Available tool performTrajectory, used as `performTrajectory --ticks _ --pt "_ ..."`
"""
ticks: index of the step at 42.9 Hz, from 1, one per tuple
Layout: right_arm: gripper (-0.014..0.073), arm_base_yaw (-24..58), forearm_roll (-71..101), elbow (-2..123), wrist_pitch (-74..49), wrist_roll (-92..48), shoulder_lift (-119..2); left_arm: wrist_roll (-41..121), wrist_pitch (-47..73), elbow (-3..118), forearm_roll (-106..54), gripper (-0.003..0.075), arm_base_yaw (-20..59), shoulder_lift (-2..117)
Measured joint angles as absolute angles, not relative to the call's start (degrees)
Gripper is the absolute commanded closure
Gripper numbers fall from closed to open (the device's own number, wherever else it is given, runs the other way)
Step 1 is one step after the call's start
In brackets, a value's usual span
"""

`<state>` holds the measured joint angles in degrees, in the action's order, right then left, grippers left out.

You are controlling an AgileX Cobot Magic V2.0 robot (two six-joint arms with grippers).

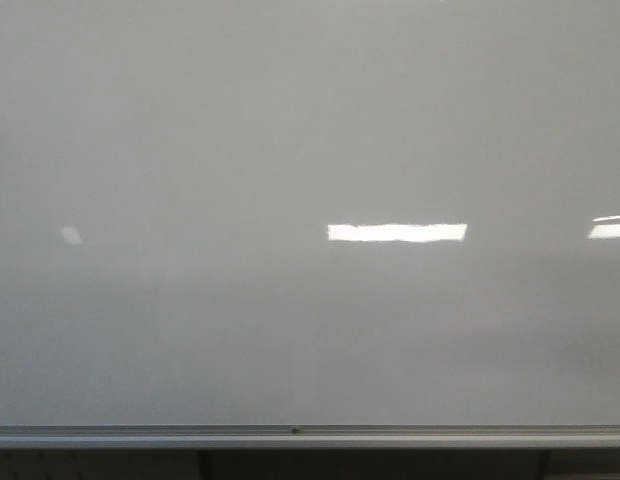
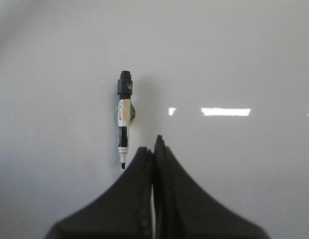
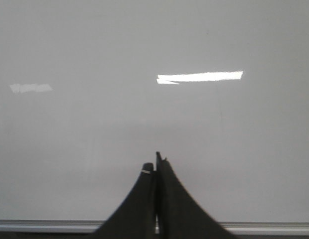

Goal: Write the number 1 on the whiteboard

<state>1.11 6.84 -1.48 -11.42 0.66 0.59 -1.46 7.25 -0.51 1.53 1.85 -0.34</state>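
While the whiteboard (image 1: 310, 150) shows no number 1 yet, the left gripper (image 2: 153, 149) sits pressed together and empty just beside the uncapped marker (image 2: 123, 122); it should spread first, then clamp the barrel squarely; the right gripper (image 3: 155, 167) rests together, empty.

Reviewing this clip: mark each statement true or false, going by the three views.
1. The whiteboard has no number 1 written on it yet. True.
2. The left gripper holds the marker. False: the marker sits on the board, apart from the fingers, which are shut on nothing.
3. The marker's tip is uncapped. True: a bare dark tip shows.
4. The right gripper is wide open. False: its fingers are pressed together.
5. The bright bars on the board are marker strokes. False: they are light glares.
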Motion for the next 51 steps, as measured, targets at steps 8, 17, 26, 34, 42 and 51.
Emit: performTrajectory --ticks 8,17,26,34,42,51 --pt "0.071 1.11 6.84 -1.48 -11.42 0.66 0.59 -1.46 7.25 -0.51 1.53 0.0741 1.85 -0.34" --pt "0.071 1.11 6.84 -1.48 -11.42 0.66 0.59 -1.46 7.25 -0.51 1.53 0.0741 1.85 -0.34" --pt "0.071 1.11 6.84 -1.48 -11.42 0.66 0.59 -1.46 7.25 -0.51 1.53 0.0741 1.85 -0.34" --pt "0.071 1.11 6.84 -1.48 -11.42 0.66 0.59 -1.46 7.25 -0.51 1.53 0.0741 1.85 -0.34" --pt "0.071 1.11 6.84 -1.48 -11.17 0.66 0.59 -1.46 7.25 -0.51 1.53 0.0741 1.85 -0.34" --pt "0.071 1.11 7.05 -1.05 -7.48 0.66 0.59 -1.46 1.66 -0.51 1.53 0.074 1.85 -0.34"
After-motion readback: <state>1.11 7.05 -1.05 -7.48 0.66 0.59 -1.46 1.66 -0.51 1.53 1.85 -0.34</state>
